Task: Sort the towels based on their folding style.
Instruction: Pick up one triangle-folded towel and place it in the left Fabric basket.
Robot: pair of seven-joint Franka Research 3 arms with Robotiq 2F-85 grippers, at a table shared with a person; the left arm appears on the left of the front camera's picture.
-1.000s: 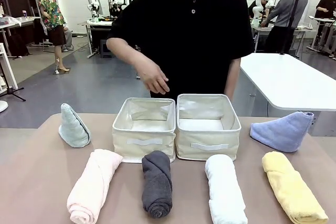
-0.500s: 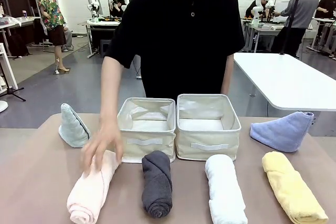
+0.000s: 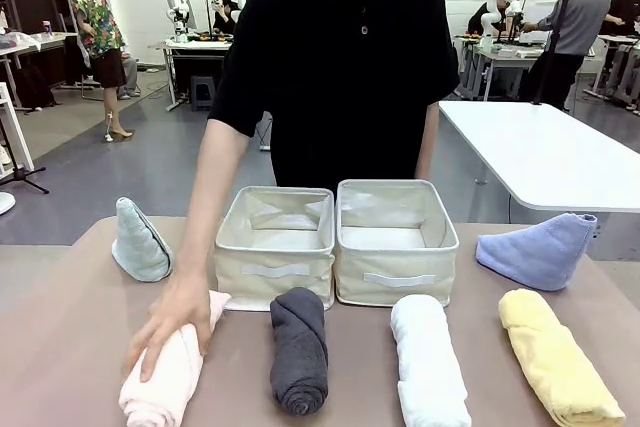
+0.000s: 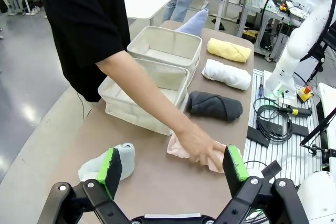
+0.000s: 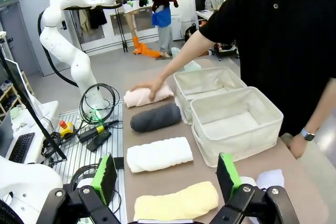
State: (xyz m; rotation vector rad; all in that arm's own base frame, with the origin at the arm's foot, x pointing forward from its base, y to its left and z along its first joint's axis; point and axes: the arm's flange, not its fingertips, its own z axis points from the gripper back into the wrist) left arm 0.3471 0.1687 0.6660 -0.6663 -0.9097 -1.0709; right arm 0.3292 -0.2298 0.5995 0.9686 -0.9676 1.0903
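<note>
Behind the counter [image 3: 70, 367] stretches a busy workshop with other tables, and a person in a black shirt stands at 12 o'clock. By my reading nothing is sorted yet. The left bin [image 3: 275, 269] and the right bin [image 3: 396, 277] sit side by side at the centre with no towel inside.

All six towels lie on the counter around them:
- the pink roll [image 3: 160, 392] at 7 o'clock
- the grey roll [image 3: 298, 347] at 6
- the white roll [image 3: 430, 357] at 5
- the yellow roll [image 3: 555, 357] at 4
- the green cone [image 3: 140, 242] at 10
- the blue cone [image 3: 540, 247] at 2

The person's hand [image 3: 170, 322] lies over the pink roll, likely the first pick.

The left claw [image 4: 173, 163] hangs above the counter with its jaws wide apart, holding nothing. The right claw [image 5: 166, 176] is likewise spread and empty.

A second ago the hand hovered above the left bin. Half a second ago it touched the pink roll's far end beside that bin, and now it has slid nearer along the roll. The other five towels and both bins have not moved.
</note>
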